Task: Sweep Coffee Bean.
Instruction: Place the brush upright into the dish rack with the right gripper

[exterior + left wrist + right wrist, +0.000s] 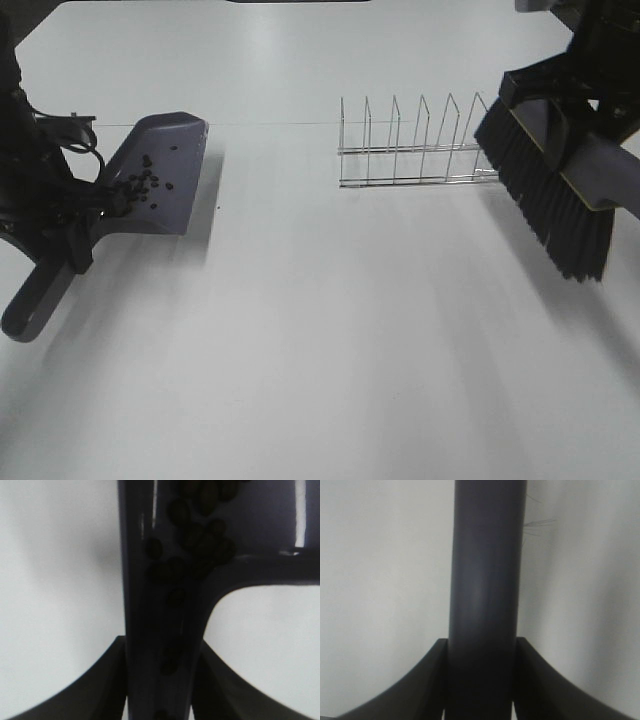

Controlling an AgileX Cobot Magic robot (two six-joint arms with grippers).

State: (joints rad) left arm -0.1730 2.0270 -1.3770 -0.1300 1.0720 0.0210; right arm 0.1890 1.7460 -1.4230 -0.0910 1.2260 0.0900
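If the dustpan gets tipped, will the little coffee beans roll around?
Probably. The coffee beans are small, rounded and loose, bunched at the handle end of the dustpan, some lying in the handle groove, so they likely roll wherever it slopes. They look light, so a jerk might bounce a few out.
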